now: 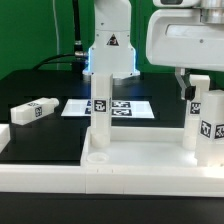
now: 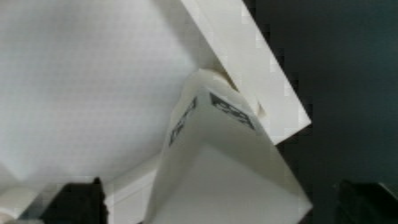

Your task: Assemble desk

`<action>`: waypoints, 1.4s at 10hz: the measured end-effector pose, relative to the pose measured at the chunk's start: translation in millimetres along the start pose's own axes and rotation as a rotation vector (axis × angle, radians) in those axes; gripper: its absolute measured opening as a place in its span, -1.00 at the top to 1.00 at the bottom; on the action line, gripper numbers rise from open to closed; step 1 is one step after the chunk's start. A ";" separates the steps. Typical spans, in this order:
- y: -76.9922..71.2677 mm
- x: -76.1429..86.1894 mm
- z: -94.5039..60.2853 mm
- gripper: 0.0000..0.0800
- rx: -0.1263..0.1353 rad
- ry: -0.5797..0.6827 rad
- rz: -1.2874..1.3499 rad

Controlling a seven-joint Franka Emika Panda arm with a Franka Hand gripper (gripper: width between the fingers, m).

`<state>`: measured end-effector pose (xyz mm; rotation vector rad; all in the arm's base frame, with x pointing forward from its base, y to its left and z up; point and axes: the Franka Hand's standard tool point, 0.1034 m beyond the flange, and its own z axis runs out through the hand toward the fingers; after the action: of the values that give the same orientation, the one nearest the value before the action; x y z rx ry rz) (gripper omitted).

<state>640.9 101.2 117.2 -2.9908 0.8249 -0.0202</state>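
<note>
The white desk top (image 1: pixel 140 160) lies flat at the front of the table. Three white legs stand upright on it, one (image 1: pixel 100 110) toward the exterior view's left, two (image 1: pixel 207 125) at its right. A fourth leg (image 1: pixel 33 110) lies loose on the black table at the left. My gripper (image 1: pixel 195 92) hangs over the top of the rightmost leg. In the wrist view that leg (image 2: pixel 222 165) rises between my dark fingertips (image 2: pixel 71 200), with a gap on each side. My gripper (image 2: pixel 217 203) is open around it, above the desk top (image 2: pixel 89 90).
The marker board (image 1: pixel 125 107) lies flat behind the left upright leg. The robot's base (image 1: pixel 110 50) stands at the back. A long white rail (image 1: pixel 40 180) runs along the table's front edge.
</note>
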 end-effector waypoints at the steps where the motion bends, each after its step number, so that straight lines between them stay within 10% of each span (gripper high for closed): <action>1: 0.1 0.1 -0.2 -0.62 0.000 0.000 -0.064; 10: -5.1 -2.3 0.4 -0.62 0.000 0.011 -0.620; 14: -3.3 -0.8 0.3 0.28 0.000 0.011 -0.639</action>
<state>641.9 104.4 117.1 -3.1068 -0.1568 -0.0545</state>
